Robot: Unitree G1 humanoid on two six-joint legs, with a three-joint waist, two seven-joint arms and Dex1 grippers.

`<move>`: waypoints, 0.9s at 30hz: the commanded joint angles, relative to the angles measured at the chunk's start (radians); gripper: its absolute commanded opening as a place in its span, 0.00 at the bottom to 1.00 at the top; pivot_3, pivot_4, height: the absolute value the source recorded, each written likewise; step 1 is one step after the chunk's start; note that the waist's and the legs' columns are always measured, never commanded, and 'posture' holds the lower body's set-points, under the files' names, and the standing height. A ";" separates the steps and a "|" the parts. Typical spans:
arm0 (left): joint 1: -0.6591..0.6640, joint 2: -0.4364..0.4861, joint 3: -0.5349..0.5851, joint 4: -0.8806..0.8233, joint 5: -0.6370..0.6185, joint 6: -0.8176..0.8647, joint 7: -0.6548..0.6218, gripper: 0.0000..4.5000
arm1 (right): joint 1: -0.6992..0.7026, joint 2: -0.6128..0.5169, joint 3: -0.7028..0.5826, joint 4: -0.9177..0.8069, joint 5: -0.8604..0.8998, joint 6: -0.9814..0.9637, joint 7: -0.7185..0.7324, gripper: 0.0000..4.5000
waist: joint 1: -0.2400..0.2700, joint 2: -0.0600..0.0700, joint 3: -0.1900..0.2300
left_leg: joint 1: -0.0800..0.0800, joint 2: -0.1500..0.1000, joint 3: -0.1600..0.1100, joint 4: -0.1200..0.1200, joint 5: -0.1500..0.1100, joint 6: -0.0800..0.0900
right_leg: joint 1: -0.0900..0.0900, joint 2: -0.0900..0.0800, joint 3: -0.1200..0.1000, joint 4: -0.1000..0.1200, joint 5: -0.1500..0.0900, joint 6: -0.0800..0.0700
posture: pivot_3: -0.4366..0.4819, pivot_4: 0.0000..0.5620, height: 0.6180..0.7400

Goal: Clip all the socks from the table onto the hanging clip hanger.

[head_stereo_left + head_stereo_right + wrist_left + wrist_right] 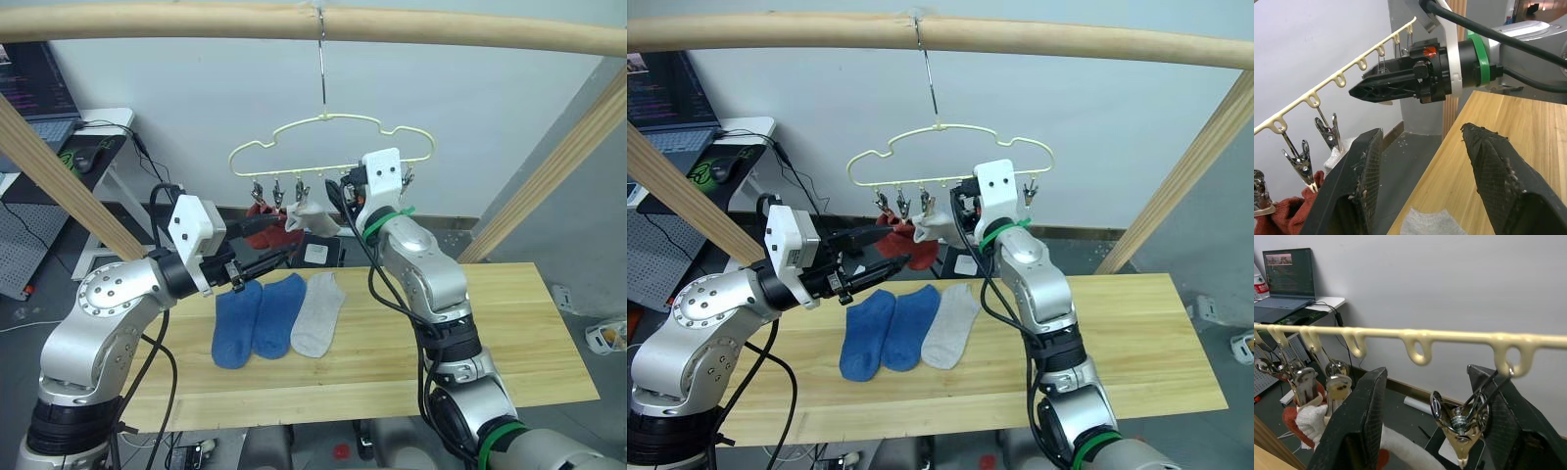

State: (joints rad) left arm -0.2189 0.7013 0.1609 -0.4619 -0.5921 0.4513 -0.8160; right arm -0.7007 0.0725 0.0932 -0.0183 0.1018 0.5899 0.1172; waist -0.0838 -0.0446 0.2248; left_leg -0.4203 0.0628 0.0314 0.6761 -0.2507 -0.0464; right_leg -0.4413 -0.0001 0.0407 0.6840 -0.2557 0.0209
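3 socks lie flat on the table: 2 blue socks and 1 grey sock, touching side by side. Left gripper hovers above their far ends, fingers spread, empty. Beyond, right gripper is raised to the clip hanger, fingers spread around a bare clip, holding nothing. Further left along the bar hang 2 red socks and another grey sock, clipped.

Risks: the hanger dangles from 1 hook on the pole, so a nudge could swing it or shake a sock loose. Both grippers work close together; collision possible.
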 commanded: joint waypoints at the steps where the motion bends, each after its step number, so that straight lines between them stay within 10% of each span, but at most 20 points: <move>1: 0.003 0.005 0.011 -0.031 -0.004 -0.004 0.005 0.62 | -0.024 0.008 -0.007 -0.014 0.010 -0.033 0.004 0.60 | 0.000 0.000 0.000 | 0.000 0.000 0.000 0.000 0.000 0.000 | 0.000 0.000 0.000 0.000 0.000 0.000 | 0.40 0.30 1.00; 10: 0.009 0.003 0.009 -0.030 -0.004 -0.005 0.005 0.62 | -0.025 0.007 -0.010 -0.006 0.007 -0.047 0.007 0.60 | 0.000 0.000 0.000 | 0.000 0.000 0.000 0.000 0.000 0.000 | 0.000 0.000 0.000 0.000 0.000 0.000 | 0.39 0.30 1.00; 19: 0.007 0.003 0.008 -0.029 -0.005 -0.002 0.006 0.62 | -0.026 0.004 -0.013 -0.001 0.002 -0.052 0.001 0.08 | 0.000 0.000 0.000 | 0.000 0.000 0.000 0.000 0.000 0.000 | 0.000 0.000 0.000 0.000 0.000 0.000 | 0.39 0.30 1.00; 27: 0.017 -0.008 0.021 -0.027 -0.016 0.026 0.042 0.62 | -0.029 0.001 -0.019 -0.002 0.002 -0.052 0.002 0.05 | 0.000 0.000 0.000 | 0.000 0.000 0.000 0.000 0.000 0.000 | 0.000 0.000 0.000 0.000 0.000 0.000 | 0.39 0.30 1.00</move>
State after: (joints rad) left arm -0.2020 0.7001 0.1611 -0.4620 -0.5936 0.4774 -0.7898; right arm -0.7007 0.0695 0.0798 0.0056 0.1002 0.5647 0.1253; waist -0.0838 -0.0446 0.2248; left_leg -0.4201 0.0628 0.0313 0.6761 -0.2507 -0.0464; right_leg -0.4414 -0.0002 0.0411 0.6843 -0.2556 0.0208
